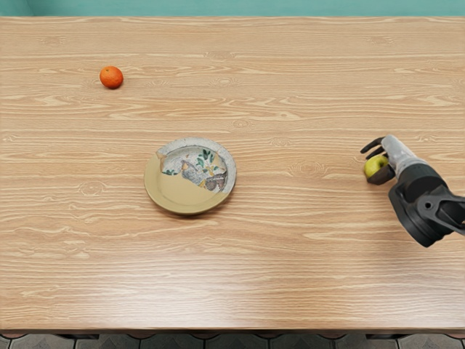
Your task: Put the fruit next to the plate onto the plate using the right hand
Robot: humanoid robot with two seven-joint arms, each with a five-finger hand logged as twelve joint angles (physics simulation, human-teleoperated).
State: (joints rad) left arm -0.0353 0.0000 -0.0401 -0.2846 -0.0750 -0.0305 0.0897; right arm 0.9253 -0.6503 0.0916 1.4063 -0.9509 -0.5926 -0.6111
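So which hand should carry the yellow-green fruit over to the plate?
Right. The right hand has its fingers curled around the yellow-green fruit, which sits out to the right of the plate. The left hand is not in view.

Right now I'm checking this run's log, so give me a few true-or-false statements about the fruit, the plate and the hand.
1. The right hand has its fingers curled around a yellow-green fruit. True.
2. A fruit lies on the plate. False: the plate shows only its painted pattern.
3. An orange sits on the table at the far left, apart from the plate. True.
4. The right hand is directly over the plate. False: it is well off to the plate's right, near the picture's right edge.
5. The left arm reaches over the table. False: no left arm is in view.
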